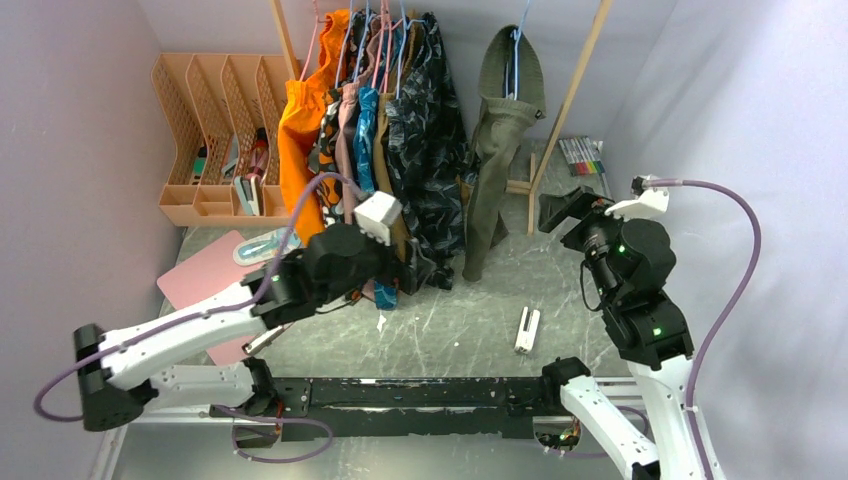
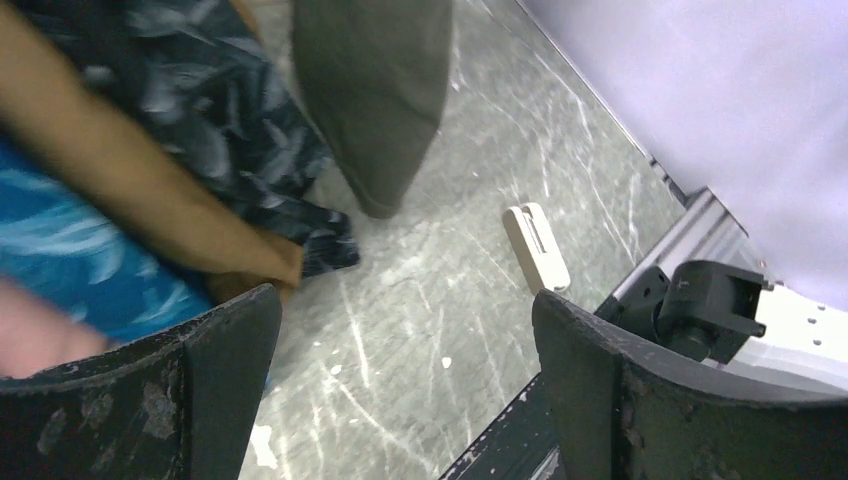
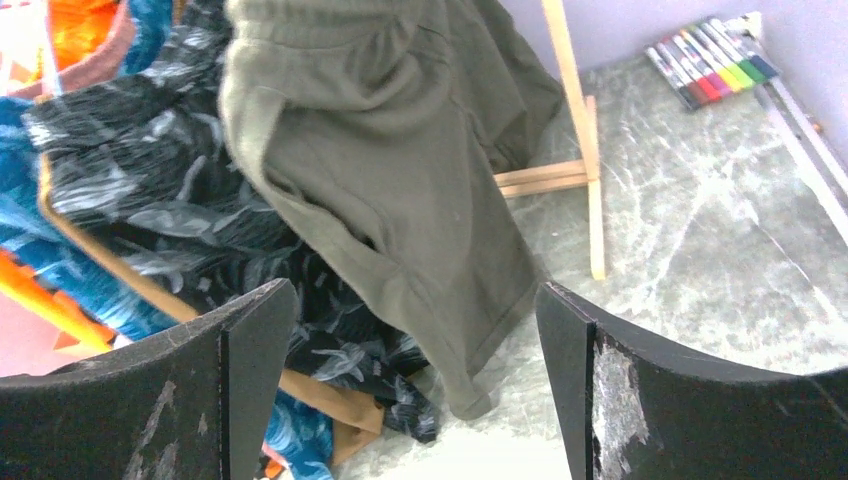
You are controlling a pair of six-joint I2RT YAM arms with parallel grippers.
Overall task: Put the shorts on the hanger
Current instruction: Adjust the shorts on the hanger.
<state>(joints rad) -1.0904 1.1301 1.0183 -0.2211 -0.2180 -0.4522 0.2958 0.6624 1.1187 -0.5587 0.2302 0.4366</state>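
The olive-green shorts hang on the light-blue hanger from the wooden rack, at the right of the row of clothes. They also show in the right wrist view and in the left wrist view. My left gripper is open and empty, low beside the patterned garments; its jaws stand wide over bare table in the left wrist view. My right gripper is open and empty, a little right of the shorts, facing them.
Several garments hang left of the shorts: an orange one and a dark patterned one. A wooden rack leg slants right of the shorts. A white clip lies on the table. Markers lie at back right, an orange organiser at back left, a pink mat at left.
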